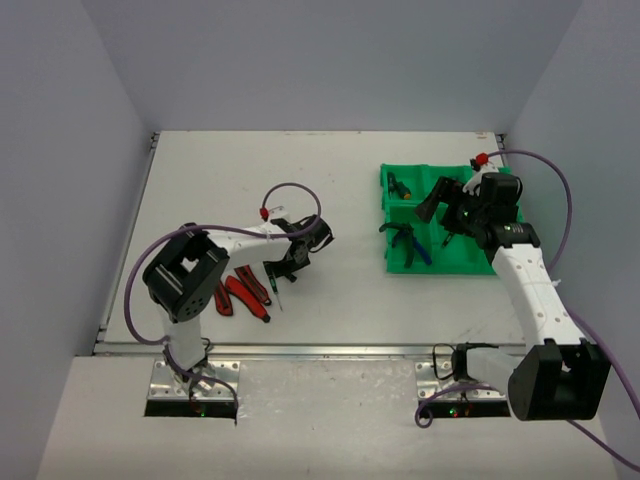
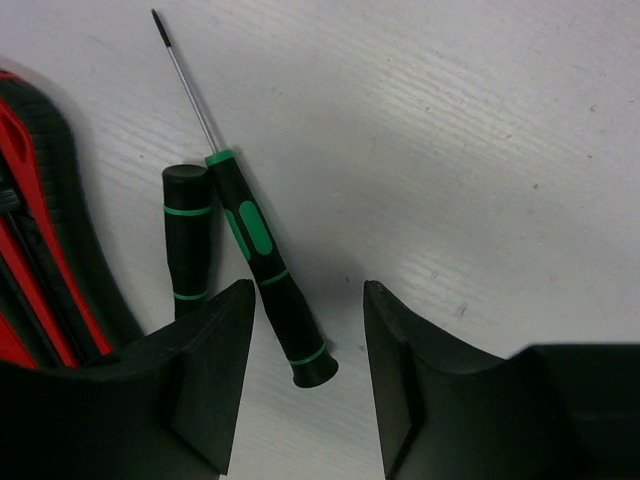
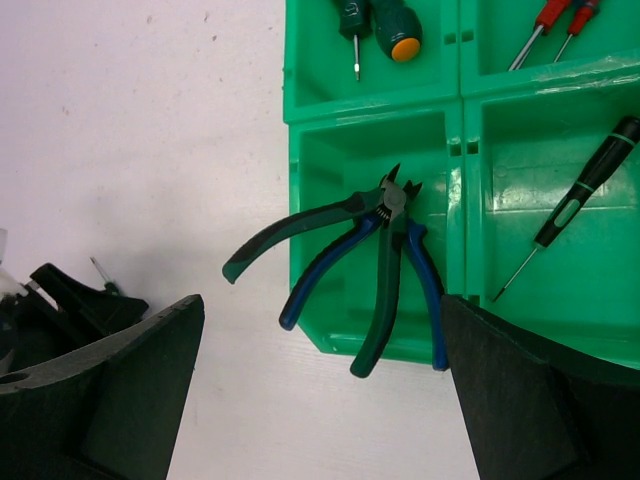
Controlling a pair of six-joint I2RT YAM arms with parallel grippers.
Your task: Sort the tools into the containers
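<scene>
White bench (image 1: 330, 190) is carrying everything. The green tray (image 3: 372, 108) is sitting on its right half, under my right arm.

Right fingers (image 3: 320, 330) are hanging wide apart above the tray's left part and are gripping nothing. Left fingers (image 2: 305, 310) are also standing apart, low over the bench on the left side, and are clamping nothing.

Two pairs of pliers (image 3: 385, 215), one green-handled and one blue-handled, are lying crossed in the near-left compartment. Their heads are pointing to the far wall. One green handle is sticking out over the left wall above the bench, and the other handles are reaching over the near wall.

Red-handled cutters (image 1: 240, 293) are lying on the bench just left of my left fingers, outside the tray.

A black screwdriver with green bands (image 2: 262, 260) is lying flat on the bench, its handle end sitting in the gap between my left fingers and its tip pointing away. A second black handle with green rings (image 2: 187, 240) is lying just beside it, its lower end hidden behind one finger.

In the tray, a black-and-green screwdriver (image 3: 580, 195) is lying aslant in the near-middle compartment. Red-handled screwdrivers (image 3: 550, 20) are lying in the far-middle one. A green handle with an orange cap (image 3: 395, 30) is lying in the far-left one.
</scene>
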